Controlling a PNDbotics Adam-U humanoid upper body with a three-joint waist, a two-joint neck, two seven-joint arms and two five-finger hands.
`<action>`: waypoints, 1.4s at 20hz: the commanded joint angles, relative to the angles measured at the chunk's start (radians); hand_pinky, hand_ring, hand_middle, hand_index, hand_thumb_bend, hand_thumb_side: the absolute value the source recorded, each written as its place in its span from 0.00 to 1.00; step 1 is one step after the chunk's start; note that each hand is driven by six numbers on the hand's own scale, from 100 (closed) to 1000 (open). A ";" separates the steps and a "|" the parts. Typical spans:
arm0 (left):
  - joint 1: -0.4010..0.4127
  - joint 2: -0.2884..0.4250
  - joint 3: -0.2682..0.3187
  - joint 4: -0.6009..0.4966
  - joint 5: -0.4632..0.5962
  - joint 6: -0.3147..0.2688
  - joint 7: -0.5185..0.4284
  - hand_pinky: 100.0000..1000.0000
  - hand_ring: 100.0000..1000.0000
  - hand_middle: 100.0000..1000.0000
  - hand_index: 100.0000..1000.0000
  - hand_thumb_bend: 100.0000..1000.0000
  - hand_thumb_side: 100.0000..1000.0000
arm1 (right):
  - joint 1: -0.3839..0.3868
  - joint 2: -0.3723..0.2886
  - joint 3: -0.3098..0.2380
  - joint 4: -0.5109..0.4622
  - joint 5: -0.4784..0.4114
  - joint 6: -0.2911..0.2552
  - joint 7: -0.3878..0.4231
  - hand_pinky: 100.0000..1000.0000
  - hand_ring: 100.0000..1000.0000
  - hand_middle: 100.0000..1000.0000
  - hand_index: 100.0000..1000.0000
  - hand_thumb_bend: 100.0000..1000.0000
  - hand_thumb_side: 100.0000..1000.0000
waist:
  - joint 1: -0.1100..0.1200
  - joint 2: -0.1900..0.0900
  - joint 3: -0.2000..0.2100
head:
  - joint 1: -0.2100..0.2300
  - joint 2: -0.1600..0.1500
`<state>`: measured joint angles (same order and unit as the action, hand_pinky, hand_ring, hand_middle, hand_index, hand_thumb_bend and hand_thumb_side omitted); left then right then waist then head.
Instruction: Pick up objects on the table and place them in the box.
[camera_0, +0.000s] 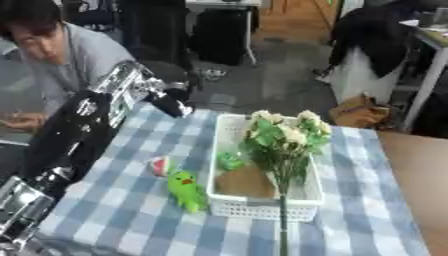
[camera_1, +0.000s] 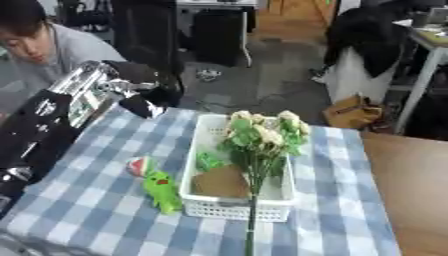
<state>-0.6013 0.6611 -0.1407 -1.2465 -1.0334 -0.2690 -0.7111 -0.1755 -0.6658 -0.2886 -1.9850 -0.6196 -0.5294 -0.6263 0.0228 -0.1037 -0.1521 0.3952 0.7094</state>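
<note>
Left eye view — white basket (camera_0: 262, 207) holds flower bunch (camera_0: 284, 135), brown item (camera_0: 245, 182).

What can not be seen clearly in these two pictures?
- Left hand: dark and blurred in both views; its fingers cannot be told.
- Right hand: in neither view.
- Flower bunch: the stem runs off the lower edge.
- Basket: the flowers hide part of its inside; a brown thing and a small green thing there are unclear.
- Red-and-white thing: too small.
</note>
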 joint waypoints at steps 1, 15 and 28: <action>-0.029 0.063 -0.006 0.067 0.018 -0.009 -0.052 1.00 1.00 1.00 1.00 0.24 0.68 | -0.012 -0.038 -0.003 -0.015 -0.007 -0.010 -0.002 0.70 0.72 0.66 0.65 0.00 0.43 | 0.003 -0.004 0.001 | -0.003 0.002; -0.013 0.084 -0.028 0.249 0.076 -0.044 -0.019 1.00 1.00 1.00 1.00 0.32 0.79 | -0.011 -0.040 -0.003 -0.015 -0.009 -0.011 0.002 0.70 0.72 0.66 0.65 0.00 0.43 | 0.006 -0.004 0.001 | -0.011 0.010; 0.017 0.056 -0.074 0.359 0.145 -0.057 -0.079 1.00 1.00 1.00 1.00 0.33 0.86 | -0.012 -0.038 0.000 -0.015 -0.012 -0.012 0.009 0.70 0.72 0.66 0.65 0.00 0.43 | 0.005 -0.001 -0.005 | -0.009 0.008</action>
<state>-0.5712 0.6941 -0.2143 -0.8864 -0.9052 -0.3132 -0.7732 -0.1753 -0.6665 -0.2840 -1.9850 -0.6258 -0.5342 -0.6141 0.0230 -0.1031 -0.1573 0.3864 0.7186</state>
